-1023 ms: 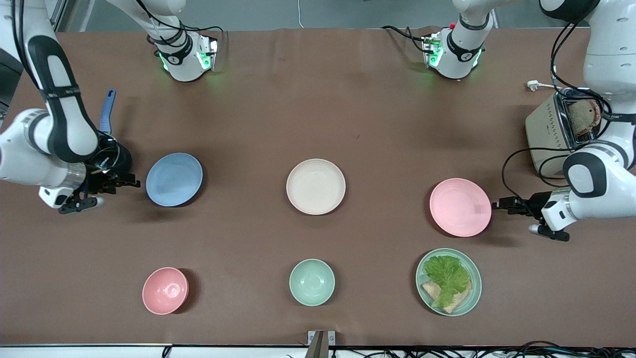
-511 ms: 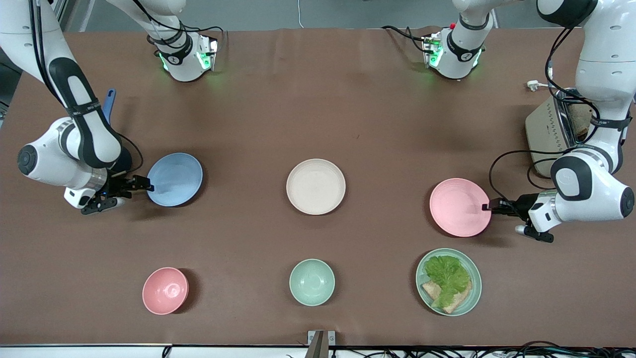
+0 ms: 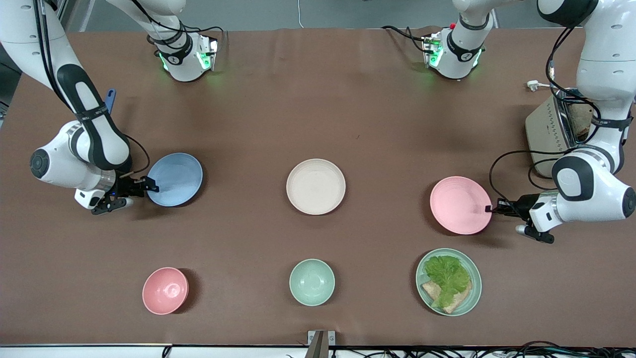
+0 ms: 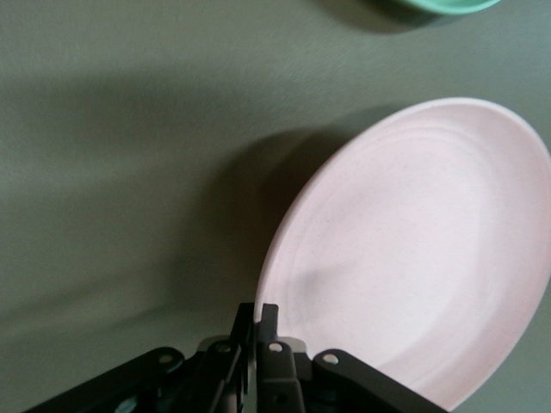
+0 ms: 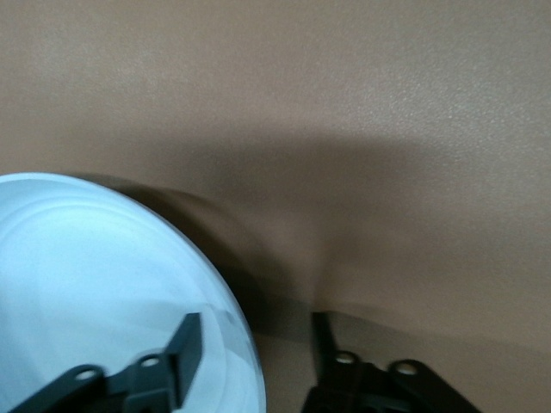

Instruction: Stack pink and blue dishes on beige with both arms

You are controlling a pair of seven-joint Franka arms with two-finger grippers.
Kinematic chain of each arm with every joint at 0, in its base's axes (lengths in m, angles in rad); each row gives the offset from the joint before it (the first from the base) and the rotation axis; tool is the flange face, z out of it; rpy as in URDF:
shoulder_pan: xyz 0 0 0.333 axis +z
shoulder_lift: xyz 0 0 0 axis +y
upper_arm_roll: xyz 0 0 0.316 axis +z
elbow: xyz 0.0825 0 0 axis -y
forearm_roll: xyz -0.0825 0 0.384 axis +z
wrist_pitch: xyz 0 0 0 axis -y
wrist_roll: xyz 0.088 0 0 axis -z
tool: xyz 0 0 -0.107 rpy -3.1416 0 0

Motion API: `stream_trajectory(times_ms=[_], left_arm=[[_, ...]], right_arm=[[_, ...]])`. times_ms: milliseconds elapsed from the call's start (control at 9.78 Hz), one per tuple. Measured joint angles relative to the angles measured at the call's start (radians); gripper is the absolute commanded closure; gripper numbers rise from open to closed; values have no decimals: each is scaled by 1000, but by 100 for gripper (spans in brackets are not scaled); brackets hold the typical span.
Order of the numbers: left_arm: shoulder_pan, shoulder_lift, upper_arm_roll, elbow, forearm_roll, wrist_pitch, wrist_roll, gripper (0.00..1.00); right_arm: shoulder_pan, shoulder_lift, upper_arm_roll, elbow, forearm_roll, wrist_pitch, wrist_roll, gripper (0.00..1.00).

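**Plate and pincer status**

Front view: four plates and two bowls on the brown surface (image 3: 318,114). The round matte cream-beige plate (image 3: 315,186) lies between the pastel blue plate (image 3: 175,179) and pastel pink plate (image 3: 460,205).

Left wrist view: left pincer (image 4: 256,320) clamped shut on the pink plate's (image 4: 422,249) faintly ringed rim.

Right wrist view: right pincer (image 5: 256,331) spread, straddling the blue plate's (image 5: 103,284) rim.

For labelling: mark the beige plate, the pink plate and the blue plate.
beige plate (image 3: 316,186), front view, centre of its bare inside.
pink plate (image 3: 459,205), front view, centre of its inside.
blue plate (image 3: 175,179), front view, centre of its inside.
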Motion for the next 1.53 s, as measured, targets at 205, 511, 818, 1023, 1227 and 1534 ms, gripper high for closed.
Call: stream_trajectory(times_ms=[205, 511, 818, 1023, 1227, 1534], left_arm=[[-2, -83, -73, 14, -3, -87, -81, 99], [-54, -166, -235, 8, 14, -113, -376, 99], [-301, -193, -253, 23, 196, -83, -787, 98], [-432, -183, -251, 17, 230, -19, -940, 98], [-505, -137, -248, 0, 267, 70, -1004, 97], [-553, -59, -247, -6, 297, 177, -1079, 97]], right_arm=[[0, 0, 0, 4, 108, -55, -4, 100], [0, -12, -4, 80, 171, -209, -8, 100], [0, -52, -43, 318, 121, -559, 96, 100], [14, -66, -43, 459, 77, -708, 218, 99], [75, -66, -39, 499, 73, -729, 341, 99], [212, -66, -28, 501, 71, -674, 563, 99]])
